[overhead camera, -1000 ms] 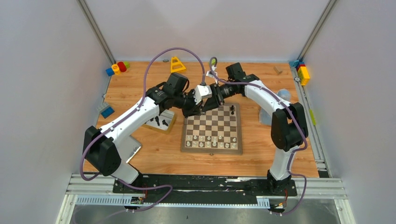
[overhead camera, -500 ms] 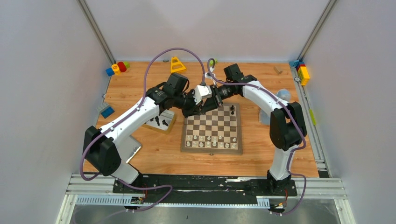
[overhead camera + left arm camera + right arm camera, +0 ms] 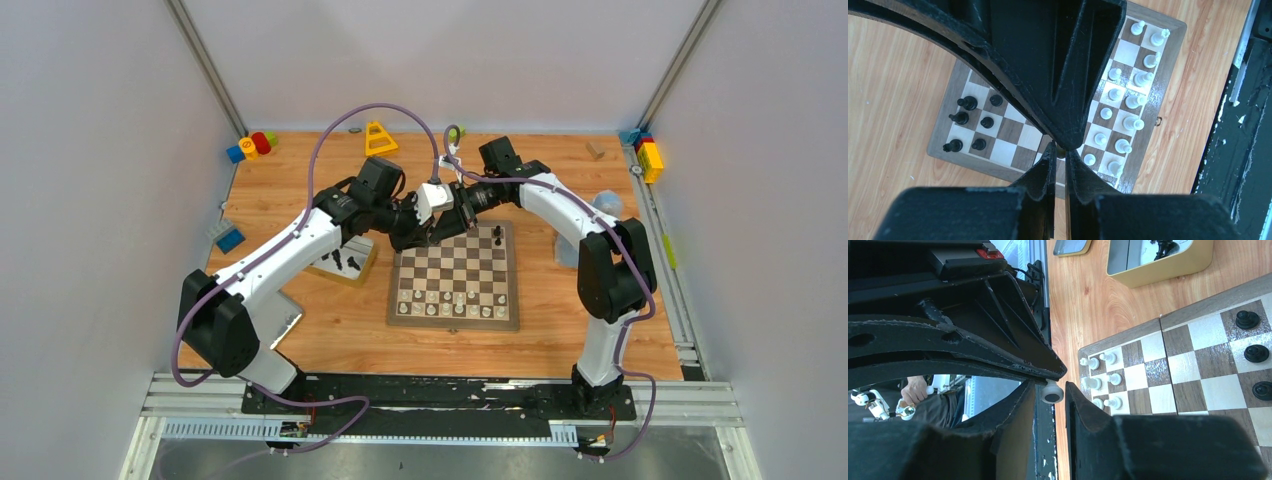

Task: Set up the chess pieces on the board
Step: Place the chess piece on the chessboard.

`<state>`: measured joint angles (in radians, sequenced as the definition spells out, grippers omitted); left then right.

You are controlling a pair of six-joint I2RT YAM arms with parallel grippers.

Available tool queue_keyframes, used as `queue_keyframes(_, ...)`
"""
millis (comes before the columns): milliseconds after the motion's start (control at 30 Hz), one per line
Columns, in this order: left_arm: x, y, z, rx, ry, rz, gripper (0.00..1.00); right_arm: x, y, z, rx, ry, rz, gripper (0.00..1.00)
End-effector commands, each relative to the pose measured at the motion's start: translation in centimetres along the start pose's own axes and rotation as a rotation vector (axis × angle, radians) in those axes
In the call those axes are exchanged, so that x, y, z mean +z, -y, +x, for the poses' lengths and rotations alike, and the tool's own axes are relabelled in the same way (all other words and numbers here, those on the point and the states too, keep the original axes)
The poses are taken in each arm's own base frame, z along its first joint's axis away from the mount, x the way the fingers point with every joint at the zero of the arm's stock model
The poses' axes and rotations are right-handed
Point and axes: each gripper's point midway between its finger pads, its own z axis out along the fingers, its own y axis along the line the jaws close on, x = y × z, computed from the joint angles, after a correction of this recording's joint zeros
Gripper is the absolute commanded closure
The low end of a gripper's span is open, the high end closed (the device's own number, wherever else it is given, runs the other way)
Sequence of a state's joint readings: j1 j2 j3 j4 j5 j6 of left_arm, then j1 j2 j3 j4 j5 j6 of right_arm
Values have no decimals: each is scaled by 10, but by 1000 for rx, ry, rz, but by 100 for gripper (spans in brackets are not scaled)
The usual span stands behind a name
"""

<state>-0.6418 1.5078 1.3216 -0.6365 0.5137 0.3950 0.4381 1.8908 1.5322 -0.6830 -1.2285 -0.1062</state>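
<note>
Position: both arms meet in the air above the far left corner of the board (image 3: 452, 324).

Right tool (image 3: 1050, 388): closing on a pale piece (image 3: 1052, 393), one finger on each side of its round base. The base faces my right wrist camera and shows a dark pad underneath.

Left tool (image 3: 1059, 150): closed down to a thin slit, its tip right against the same piece. It still pinches the piece.

Board state: pale pieces (image 3: 1133, 102) fill most of the two near rows. A small cluster of black pieces (image 3: 970, 125) stands at the far right corner. More black ones wait in the tin (image 3: 345, 262), on the surface (image 3: 560, 310) just left of the board.

Handling, my judgement:
- The piece is tiny, so very light, and it looks hard and smooth. It will not deform, but it could twist or squirt out of a skewed pinch.
- The pad under the base should stop it skating once it is down. The narrow foot means it topples at a nudge.
- The best hold is across the body above the base, with the axis upright and the base free to meet the square.
- The neighbours stand close, so the fingers need to come straight down and open only slightly.
</note>
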Motion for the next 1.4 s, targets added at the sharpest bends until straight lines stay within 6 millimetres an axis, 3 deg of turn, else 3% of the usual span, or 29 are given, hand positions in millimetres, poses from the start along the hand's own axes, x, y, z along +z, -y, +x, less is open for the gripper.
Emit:
queue_keyframes(0, -3, 1, -11, 14, 37, -12, 93, -2, -17, -10, -89, 20, -23, 71)
queue_keyframes(300, -5, 1, -12, 17, 39, -19, 94, -3, -16, -7, -88, 18, -20, 72)
queue_keyframes(633, -4, 3, -10, 15, 40, -7, 92, -3, -17, -7, -92, 18, -20, 88)
queue_keyframes(833, -6, 2, -12, 16, 46, -24, 62, -10, -17, -10, -102, 32, 2, 99)
queue_keyframes(1067, -23, -20, -31, -41, 117, -73, 26, -42, -23, -18, -120, 101, 44, 100)
queue_keyframes(1167, -36, -36, -44, -70, 169, -100, 21, -58, -27, -21, -126, 140, 59, 100)
queue_keyframes(1367, -59, -55, -84, -168, 328, -63, 21, -88, -42, -35, -144, 231, 64, 100)
